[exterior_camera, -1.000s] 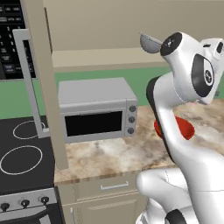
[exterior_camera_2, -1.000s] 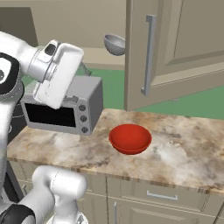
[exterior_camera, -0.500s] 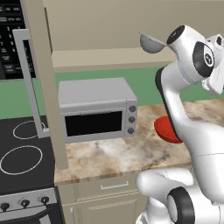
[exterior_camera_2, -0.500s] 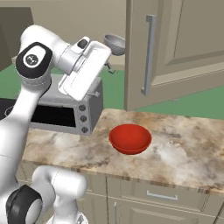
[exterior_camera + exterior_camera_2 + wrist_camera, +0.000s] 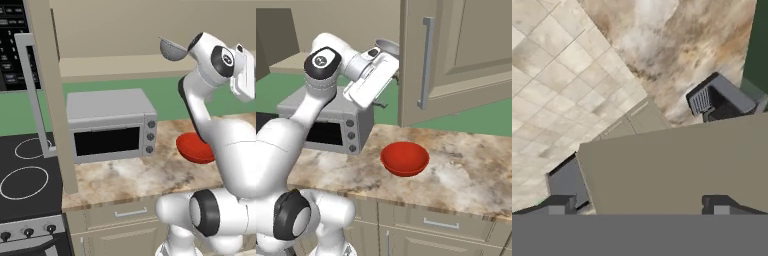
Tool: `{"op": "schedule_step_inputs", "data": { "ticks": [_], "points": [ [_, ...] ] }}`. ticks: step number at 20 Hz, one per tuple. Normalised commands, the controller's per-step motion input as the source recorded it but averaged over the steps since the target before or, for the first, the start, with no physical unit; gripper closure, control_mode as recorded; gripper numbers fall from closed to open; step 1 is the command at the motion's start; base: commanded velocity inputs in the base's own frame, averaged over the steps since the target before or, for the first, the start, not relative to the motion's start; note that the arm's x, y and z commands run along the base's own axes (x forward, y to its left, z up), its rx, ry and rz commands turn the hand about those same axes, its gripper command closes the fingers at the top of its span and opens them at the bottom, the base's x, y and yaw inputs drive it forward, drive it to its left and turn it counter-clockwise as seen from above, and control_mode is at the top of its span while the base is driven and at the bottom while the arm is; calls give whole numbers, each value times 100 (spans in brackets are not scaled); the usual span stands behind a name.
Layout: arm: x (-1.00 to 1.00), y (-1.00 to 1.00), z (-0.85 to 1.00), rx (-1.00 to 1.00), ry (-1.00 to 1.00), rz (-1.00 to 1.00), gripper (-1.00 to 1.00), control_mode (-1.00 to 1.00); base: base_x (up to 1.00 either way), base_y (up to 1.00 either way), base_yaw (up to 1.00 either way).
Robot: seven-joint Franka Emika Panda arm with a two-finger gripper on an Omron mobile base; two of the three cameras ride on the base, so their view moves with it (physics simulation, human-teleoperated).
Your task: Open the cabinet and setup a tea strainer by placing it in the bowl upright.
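You have the cabinet point(image 5: 456, 55) door swung open (first step done). The tea strainer point(image 5: 173, 49) sits on its shelf, seemingly ungrasped; your hand point(image 5: 387, 75) is spread empty nearby. The bowl point(image 5: 405, 158) waits mid-surface.

The open cabinet door point(image 5: 456, 55) hung over the desk point(image 5: 466, 175); bare room lay around the bowl point(image 5: 405, 158), right of the toaster oven point(image 5: 111, 125).
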Motion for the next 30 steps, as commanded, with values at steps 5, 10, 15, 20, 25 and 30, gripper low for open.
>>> {"op": "schedule_step_inputs", "data": {
  "ticks": [5,10,15,20,25,30],
  "points": [
    [31,-39,-4,0,28,-3,-100,-100,0,0,0],
    [0,-56,0,0,17,-5,-100,-100,0,0,0],
    [-1,-63,0,0,13,-7,-100,-100,0,0,0],
    [-28,-70,0,0,7,-7,-100,-100,0,0,0],
    [-36,-83,0,0,1,-1,-100,-100,0,0,0],
    [-55,-86,0,0,0,0,-100,-100,0,0,0]
  ]
}}
